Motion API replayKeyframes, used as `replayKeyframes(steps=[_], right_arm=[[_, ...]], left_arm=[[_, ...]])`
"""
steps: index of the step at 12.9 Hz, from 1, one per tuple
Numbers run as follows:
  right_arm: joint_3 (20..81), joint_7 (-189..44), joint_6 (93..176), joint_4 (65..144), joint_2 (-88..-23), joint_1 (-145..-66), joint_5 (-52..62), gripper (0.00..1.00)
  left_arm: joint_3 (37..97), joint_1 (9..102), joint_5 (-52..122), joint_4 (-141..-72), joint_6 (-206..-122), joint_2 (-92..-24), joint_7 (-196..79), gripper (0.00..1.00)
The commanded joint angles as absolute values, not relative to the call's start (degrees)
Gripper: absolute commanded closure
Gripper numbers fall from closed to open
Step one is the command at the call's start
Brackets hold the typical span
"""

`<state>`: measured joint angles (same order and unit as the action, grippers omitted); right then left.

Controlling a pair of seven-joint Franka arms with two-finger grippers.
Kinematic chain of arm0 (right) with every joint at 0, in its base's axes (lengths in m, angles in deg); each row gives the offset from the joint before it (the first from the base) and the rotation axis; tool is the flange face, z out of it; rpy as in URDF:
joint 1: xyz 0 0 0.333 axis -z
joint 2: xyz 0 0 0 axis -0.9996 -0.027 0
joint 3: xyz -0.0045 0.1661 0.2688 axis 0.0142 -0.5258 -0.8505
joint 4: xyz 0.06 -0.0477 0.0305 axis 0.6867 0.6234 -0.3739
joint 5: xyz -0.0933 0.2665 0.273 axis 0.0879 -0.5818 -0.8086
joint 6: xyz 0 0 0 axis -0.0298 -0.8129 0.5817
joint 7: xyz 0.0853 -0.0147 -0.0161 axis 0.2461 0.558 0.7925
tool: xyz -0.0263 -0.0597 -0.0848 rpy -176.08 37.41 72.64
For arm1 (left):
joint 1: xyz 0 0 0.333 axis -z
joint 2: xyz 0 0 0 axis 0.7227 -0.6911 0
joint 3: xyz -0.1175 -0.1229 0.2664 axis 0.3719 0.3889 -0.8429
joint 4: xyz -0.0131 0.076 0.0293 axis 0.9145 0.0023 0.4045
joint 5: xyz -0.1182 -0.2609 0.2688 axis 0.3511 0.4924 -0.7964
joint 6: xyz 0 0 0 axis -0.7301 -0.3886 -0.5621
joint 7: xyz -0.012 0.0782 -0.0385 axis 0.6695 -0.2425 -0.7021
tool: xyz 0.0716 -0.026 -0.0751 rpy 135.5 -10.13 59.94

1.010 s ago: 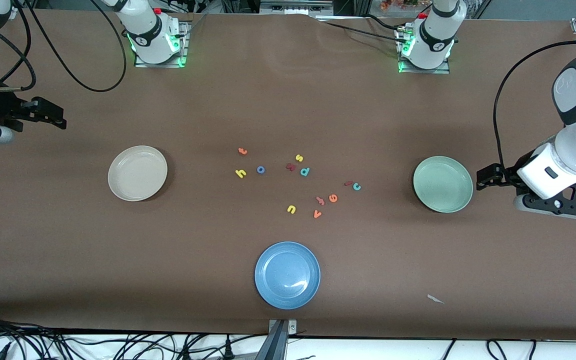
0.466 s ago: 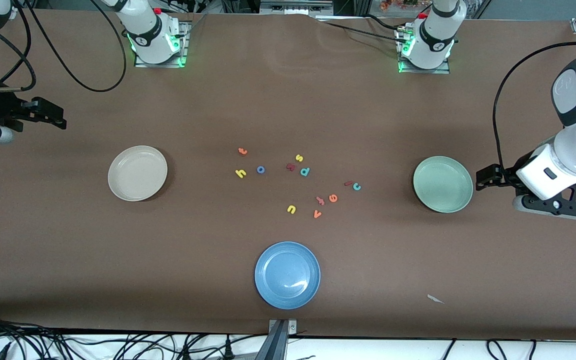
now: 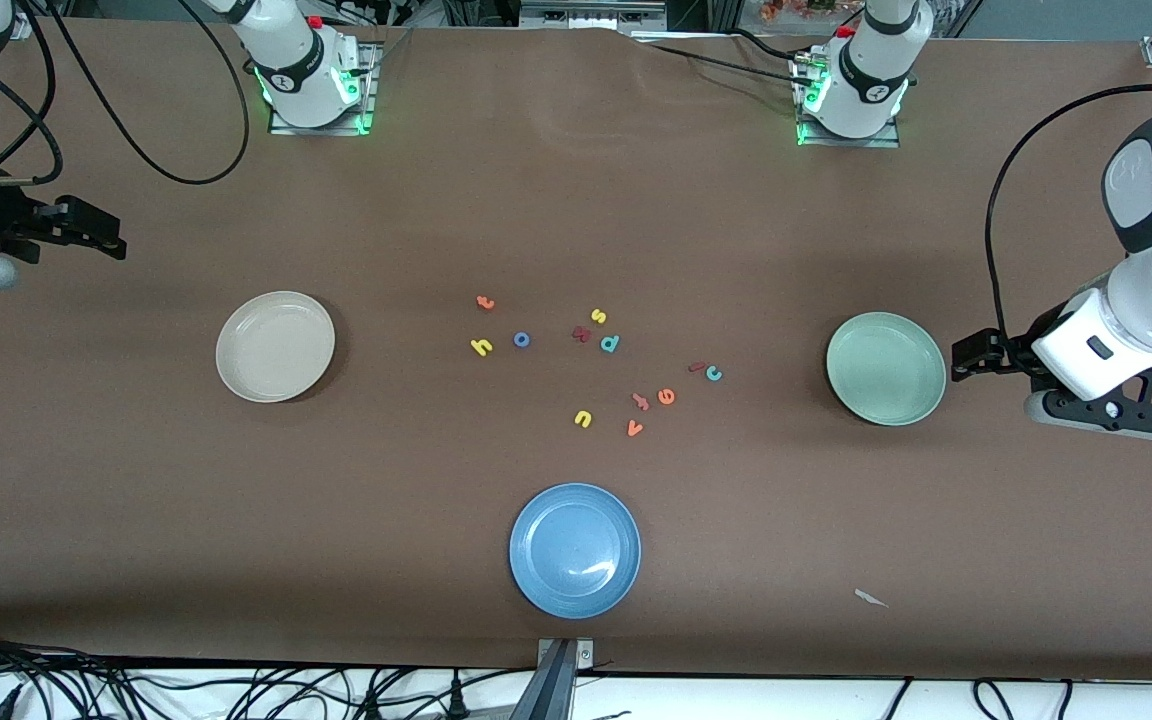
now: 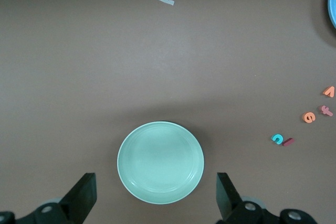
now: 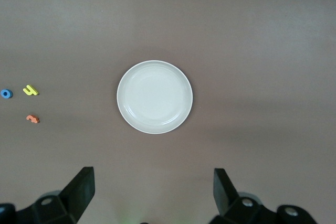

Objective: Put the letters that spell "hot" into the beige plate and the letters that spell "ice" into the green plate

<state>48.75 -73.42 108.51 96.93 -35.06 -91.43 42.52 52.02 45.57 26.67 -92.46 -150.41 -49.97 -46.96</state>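
While both arms hang over the ends of the bench, you have nothing in either hand. Your left hand (image 3: 958, 358) is over the bench just beside the green plate (image 3: 886, 368), fingers spread wide and empty. Your right hand (image 3: 121, 243) is over its own end, near the beige plate (image 3: 275, 346), also wide open and empty.

Both plates hold nothing. All the letters lie loose on the bench between them. Toward the beige plate sit the yellow h (image 3: 481, 347), the blue o (image 3: 522, 340) just beside it, and the orange t (image 3: 484, 302) a little farther from the front camera. Toward the green plate, the dark red i (image 3: 697, 367) touches the teal c (image 3: 714, 374), with the orange e (image 3: 666, 397) nearby. A blue plate (image 3: 575, 550) sits nearest the front camera.
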Motion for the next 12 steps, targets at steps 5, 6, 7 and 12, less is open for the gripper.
replayKeyframes(steps=[5,6,7,12], right_arm=[[48.9,-73.7,107.9,96.6,-35.0,-91.4,41.3,0.0],[48.9,-73.7,107.9,96.6,-35.0,-91.4,41.2,0.0],[48.9,-73.7,107.9,96.6,-35.0,-91.4,41.2,0.0],[48.9,-73.7,107.9,96.6,-35.0,-91.4,41.2,0.0]], left_arm=[[52.0,45.8,26.1,-93.1,-150.1,-49.3,-46.8,0.0],[52.0,45.8,26.2,-93.1,-150.1,-49.3,-46.8,0.0],[52.0,46.0,26.2,-93.1,-150.1,-49.3,-46.8,0.0],[52.1,46.3,26.2,-93.1,-150.0,-49.5,-48.1,0.0]])
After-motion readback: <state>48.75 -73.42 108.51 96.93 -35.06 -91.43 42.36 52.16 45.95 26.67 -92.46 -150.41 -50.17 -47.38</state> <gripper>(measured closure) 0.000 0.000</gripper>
